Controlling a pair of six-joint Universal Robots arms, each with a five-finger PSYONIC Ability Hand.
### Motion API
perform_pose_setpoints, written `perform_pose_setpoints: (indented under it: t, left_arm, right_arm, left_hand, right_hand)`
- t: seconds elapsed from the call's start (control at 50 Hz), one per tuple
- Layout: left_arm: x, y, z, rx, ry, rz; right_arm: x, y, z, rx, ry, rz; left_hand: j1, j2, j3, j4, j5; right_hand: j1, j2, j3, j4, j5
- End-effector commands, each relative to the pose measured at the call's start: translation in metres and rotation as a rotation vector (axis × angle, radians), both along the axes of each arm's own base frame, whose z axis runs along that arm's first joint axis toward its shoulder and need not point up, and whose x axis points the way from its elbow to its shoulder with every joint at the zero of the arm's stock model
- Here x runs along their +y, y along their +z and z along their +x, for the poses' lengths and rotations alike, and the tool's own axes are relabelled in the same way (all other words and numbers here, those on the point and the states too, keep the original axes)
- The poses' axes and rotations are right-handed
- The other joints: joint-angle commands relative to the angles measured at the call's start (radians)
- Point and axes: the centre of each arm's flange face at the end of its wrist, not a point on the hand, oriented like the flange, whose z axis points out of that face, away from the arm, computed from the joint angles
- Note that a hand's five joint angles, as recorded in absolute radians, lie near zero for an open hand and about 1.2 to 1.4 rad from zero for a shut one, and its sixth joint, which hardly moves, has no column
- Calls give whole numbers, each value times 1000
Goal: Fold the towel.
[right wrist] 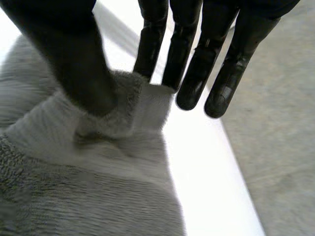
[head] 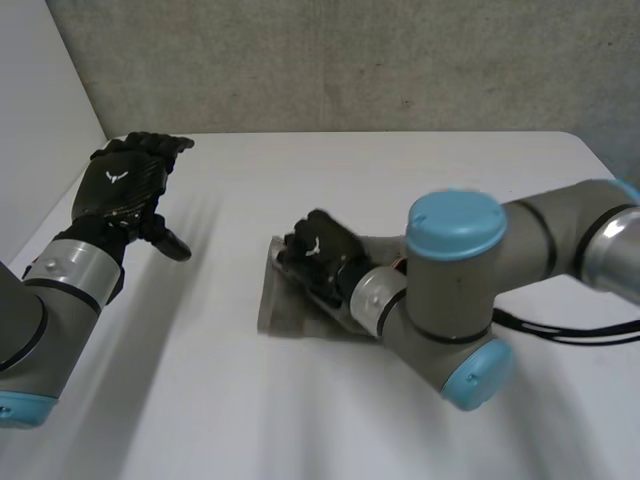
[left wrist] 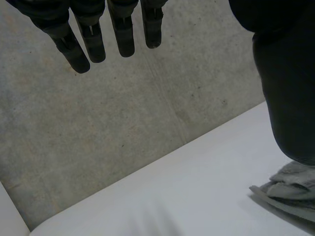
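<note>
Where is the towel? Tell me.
In the head view the towel lies mid-table, an edge pinched by the right hand, well right of the left hand.

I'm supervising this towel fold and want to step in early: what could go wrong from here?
1. The right hand pinches only a small bunch of the towel at its edge, between thumb and fingers. The cloth may slip out when lifted.
2. The left hand hovers open, well away from the towel, so nothing pins the rest. It may drag over the table instead of folding.
</note>
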Motion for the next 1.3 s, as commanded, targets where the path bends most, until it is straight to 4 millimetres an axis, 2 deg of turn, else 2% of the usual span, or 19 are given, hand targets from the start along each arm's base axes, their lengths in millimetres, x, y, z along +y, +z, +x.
perform_pose_setpoints:
  t: [0.02, 0.12, 0.16, 0.22, 0.28, 0.42, 0.5, 0.66, 0.7, 0.72, 0.88, 0.92, 0.96, 0.98, 1.0, 1.02, 1.08, 1.18, 1.3]
  left_arm:
    - [-2, -2, -8, 0, -23, -1]
    - [3, 1, -26, 3, -77, -19]
    - [8, 3, -40, 6, -118, -29]
    - [9, 3, -47, 8, -136, -32]
    - [13, 0, -61, 6, -170, -28]
    - [21, -12, -82, 3, -167, -6]
    - [21, -17, -83, -4, -167, 6]
    - [25, -20, -86, -10, -173, 13]
    - [25, -20, -84, -10, -172, 15]
    - [25, -20, -84, -10, -172, 15]
    - [28, -20, -83, -12, -172, 19]
    - [28, -20, -82, -10, -169, 20]
    - [27, -18, -81, -9, -164, 18]
    - [27, -18, -81, -9, -164, 17]
    - [27, -15, -80, -5, -161, 9]
    - [27, -11, -78, -1, -158, 1]
    - [27, -8, -77, 3, -155, -4]
    - [22, 4, -63, 17, -115, -31]
    - [21, 13, -56, 29, -99, -56]
  right_arm:
    - [-4, -15, -10, 22, -28, 55]
    - [-8, 20, -25, -104, -106, 120]
    - [-27, 38, -53, -179, -214, 174]
    - [-30, 39, -64, -195, -252, 210]
    - [-29, 35, -87, -192, -318, 265]
    - [-27, -7, -142, -114, -486, 394]
    - [-26, -20, -152, -99, -517, 409]
    - [-40, -33, -171, -39, -613, 304]
    - [-45, -32, -173, -15, -646, 256]
    - [-45, -32, -173, -15, -646, 256]
    - [-59, -4, -156, -85, -606, 114]
    - [-56, 9, -140, -106, -551, 73]
    - [-39, 28, -99, -130, -427, 6]
    - [-39, 28, -99, -130, -426, 6]
    - [-30, 34, -79, -136, -357, -23]
    - [-20, 31, -60, -119, -288, -44]
    - [-10, 27, -43, -90, -223, -81]
    - [48, -13, 4, 93, 120, -215]
    - [67, -32, 8, 157, 233, -228]
  left_hand:
    - [-77, -76, -55, -83, -207]
    - [-77, -76, -55, -83, -207]
    - [-74, -73, -52, -80, -204]
    - [-74, -73, -52, -80, -204]
    - [-74, -73, -52, -80, -204]
    - [-77, -76, -55, -83, -207]
    - [-77, -76, -55, -83, -207]
    - [-77, -76, -55, -83, -207]
    - [-77, -76, -55, -83, -207]
    - [-77, -76, -55, -83, -207]
    - [-77, -76, -55, -83, -207]
    - [-77, -76, -55, -83, -207]
    - [-77, -76, -55, -83, -207]
    - [-77, -76, -55, -83, -207]
    - [-77, -76, -55, -83, -207]
    - [-77, -76, -55, -83, -207]
    - [-77, -76, -55, -83, -207]
    - [-77, -76, -55, -83, -207]
    - [-77, -76, -55, -83, -207]
  right_hand:
    - [-538, -549, -576, -571, -545]
    - [-538, -549, -576, -571, -545]
    - [-538, -549, -576, -571, -545]
    - [-538, -549, -576, -571, -545]
    - [-538, -549, -576, -571, -545]
    - [-482, -493, -520, -515, -489]
    - [-348, -360, -386, -381, -356]
    - [145, 134, 107, 112, 137]
    - [635, 624, 597, 602, 627]
    - [638, 627, 600, 605, 630]
    - [684, 673, 646, 651, 676]
    - [684, 673, 646, 651, 676]
    - [684, 673, 646, 651, 676]
    - [684, 673, 646, 651, 676]
    - [684, 673, 646, 651, 676]
    - [684, 673, 646, 651, 676]
    - [684, 673, 646, 651, 676]
    - [684, 673, 646, 651, 676]
    - [684, 673, 646, 651, 676]
